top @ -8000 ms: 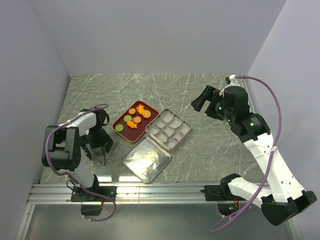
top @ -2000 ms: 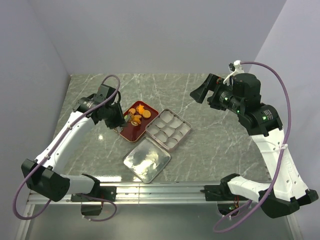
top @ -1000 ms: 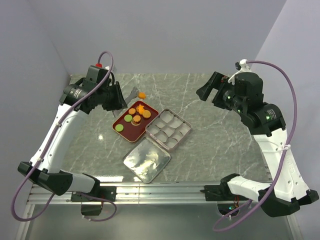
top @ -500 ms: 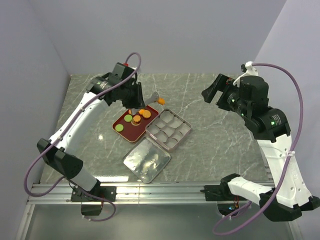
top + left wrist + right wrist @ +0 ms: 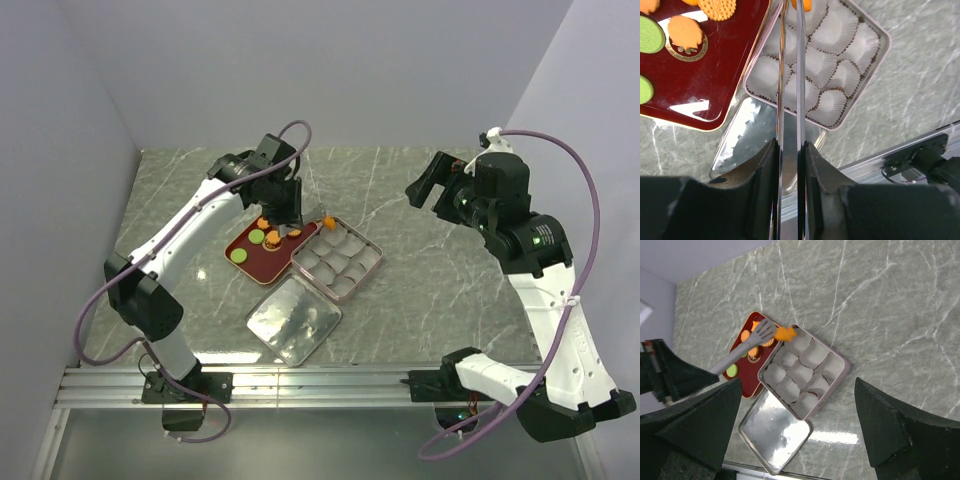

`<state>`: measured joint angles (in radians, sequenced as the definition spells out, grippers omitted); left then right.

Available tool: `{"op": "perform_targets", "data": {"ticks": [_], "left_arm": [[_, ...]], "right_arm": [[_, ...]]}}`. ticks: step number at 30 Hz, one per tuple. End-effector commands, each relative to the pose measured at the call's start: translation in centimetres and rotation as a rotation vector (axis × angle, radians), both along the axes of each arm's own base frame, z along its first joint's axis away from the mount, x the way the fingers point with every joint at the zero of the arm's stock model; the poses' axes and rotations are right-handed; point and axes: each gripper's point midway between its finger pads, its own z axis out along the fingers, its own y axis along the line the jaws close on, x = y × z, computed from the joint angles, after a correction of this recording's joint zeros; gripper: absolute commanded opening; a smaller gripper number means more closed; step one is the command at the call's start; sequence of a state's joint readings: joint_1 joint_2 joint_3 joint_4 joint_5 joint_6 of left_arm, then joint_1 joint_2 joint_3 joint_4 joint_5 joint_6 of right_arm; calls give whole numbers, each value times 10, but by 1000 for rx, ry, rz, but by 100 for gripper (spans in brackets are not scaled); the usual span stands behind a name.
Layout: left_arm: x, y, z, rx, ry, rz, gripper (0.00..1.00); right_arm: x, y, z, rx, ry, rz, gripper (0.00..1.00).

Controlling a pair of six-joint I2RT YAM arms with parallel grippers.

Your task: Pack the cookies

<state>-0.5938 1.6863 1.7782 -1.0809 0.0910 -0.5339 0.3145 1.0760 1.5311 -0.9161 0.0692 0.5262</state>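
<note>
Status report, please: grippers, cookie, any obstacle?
Left gripper shut on tongs; tongs pinch an orange cookie above the tin, far corner. Right gripper open, off to the side. Paper cups all empty, nothing in the way.

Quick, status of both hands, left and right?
Left hand: closed on tongs, which pinch an orange cookie.
Right hand: open, empty.

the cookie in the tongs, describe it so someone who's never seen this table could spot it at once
Find the silver tin of white paper cups beside the red tray. At the tin's far corner, the grey tongs in the left gripper pinch an orange cookie. It alone is in the tongs; the other cookies lie on the tray.
</note>
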Motion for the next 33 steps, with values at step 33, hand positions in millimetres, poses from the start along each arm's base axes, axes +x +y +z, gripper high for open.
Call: {"op": "perform_targets", "data": {"ticks": [33], "left_arm": [[6, -14, -11, 68, -33, -12, 36]], "right_arm": [[22, 1, 8, 21, -33, 17, 100]]}}
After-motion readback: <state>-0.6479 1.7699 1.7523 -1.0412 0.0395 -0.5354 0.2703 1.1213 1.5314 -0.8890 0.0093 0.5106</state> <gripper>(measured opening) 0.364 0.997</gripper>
